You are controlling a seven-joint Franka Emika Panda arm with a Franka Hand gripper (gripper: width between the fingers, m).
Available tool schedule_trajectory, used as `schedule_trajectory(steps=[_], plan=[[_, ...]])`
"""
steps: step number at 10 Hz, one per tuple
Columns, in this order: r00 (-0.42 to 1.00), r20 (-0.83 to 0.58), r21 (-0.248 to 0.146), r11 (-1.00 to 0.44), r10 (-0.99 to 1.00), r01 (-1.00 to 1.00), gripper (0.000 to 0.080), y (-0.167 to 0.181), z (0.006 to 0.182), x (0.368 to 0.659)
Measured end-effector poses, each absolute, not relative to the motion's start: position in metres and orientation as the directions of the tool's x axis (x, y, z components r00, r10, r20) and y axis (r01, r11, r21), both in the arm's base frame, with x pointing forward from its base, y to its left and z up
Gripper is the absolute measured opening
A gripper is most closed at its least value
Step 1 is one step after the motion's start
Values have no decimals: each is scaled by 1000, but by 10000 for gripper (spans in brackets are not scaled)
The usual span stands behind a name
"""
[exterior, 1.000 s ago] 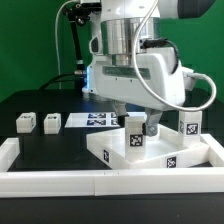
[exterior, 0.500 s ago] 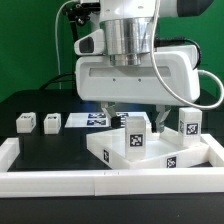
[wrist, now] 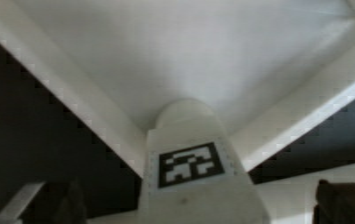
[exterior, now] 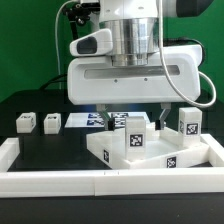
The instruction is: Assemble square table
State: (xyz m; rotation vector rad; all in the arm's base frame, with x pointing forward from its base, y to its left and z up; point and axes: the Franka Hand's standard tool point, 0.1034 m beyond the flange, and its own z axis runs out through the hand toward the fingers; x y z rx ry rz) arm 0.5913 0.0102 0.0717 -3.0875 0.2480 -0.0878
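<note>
Arm (exterior: 130, 35): stands over the panel (exterior: 195, 152), wrist pointing straight down. My guess is that this lines the tool up with the one leg standing there.

Wall (exterior: 100, 182): runs along the panel's near side. The panel is pushed up close to it, probably so the wall braces it against sliding while legs go in.

Panel: lies flat on the table (exterior: 40, 105), underside and raised rim facing up so the legs can be seated from above. It fills the wrist view as a pale surface (wrist: 245, 50).

Marker board (exterior: 90, 120): lies flat behind the panel, toward the exterior view's left, apart from it.

Gripper (exterior: 135, 108): jaws fully spread and gripping nothing. In the wrist view the dark fingers (wrist: 32, 205) flank the upright leg with a clear gap on each side. This is an approach to grip, not a release.

Upright leg (exterior: 135, 135) (wrist: 192, 160): stands on the panel near the corner closest to the exterior camera, tag facing the camera. Whether it is fully seated cannot be told.

Two loose legs (exterior: 25, 122): lie well off the panel, toward the exterior view's left, waiting their turn.

Fourth leg (exterior: 188, 125): stands at the panel's right corner in the exterior view. Whether it is on the panel or behind it is unclear.
</note>
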Motion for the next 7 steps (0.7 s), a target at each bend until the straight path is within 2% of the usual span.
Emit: schedule_trajectory(steps=[2,4,5,7], plan=[[996,60,-33,-997,-73,-71,649,8,72,592],[995,60,-34,-997,-78,-76,383,8,72,592],[995,60,-33,-997,-78,-76,290,8,72,592],[995,60,-34,-996,-81,-79,290,8,72,592]])
